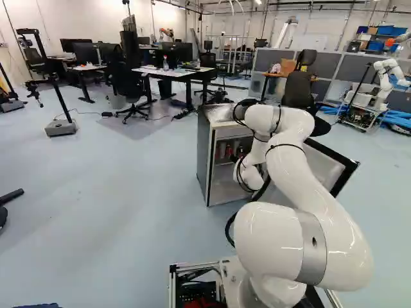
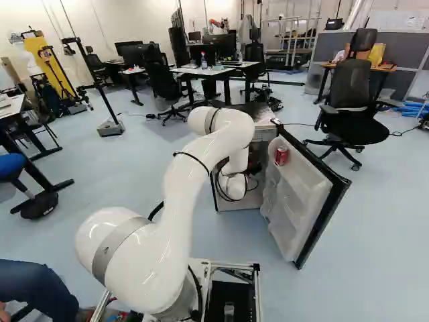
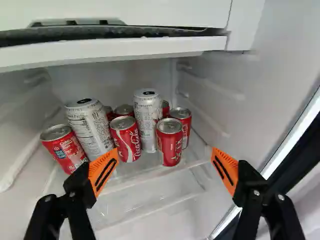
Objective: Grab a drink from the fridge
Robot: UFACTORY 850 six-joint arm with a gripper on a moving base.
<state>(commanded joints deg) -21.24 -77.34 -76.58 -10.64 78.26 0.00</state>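
Two tall silver cans [image 3: 148, 120] sit among red cans [image 3: 170, 145] inside the fridge [image 2: 234, 204], just ahead of the gripper [image 3: 165, 168], its fingers released and spread wide; to the right base view's right, another red can [image 2: 281, 156] rests in the open door [image 2: 295, 194].

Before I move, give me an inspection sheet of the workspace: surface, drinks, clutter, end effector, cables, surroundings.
Surface: clear shelf inside the fridge, under the cans.
Drinks: red cans and two tall silver cans grouped on the shelf; another red can in the door, which stands open.
Clutter: nothing seen among the cans.
End effector: open, fingers wide apart, cans ahead, gripping nothing.
Cables: black hose bowing out beside the arm; thin black loops near its wrist.
Surroundings: office chair beyond the open door; desks farther back.
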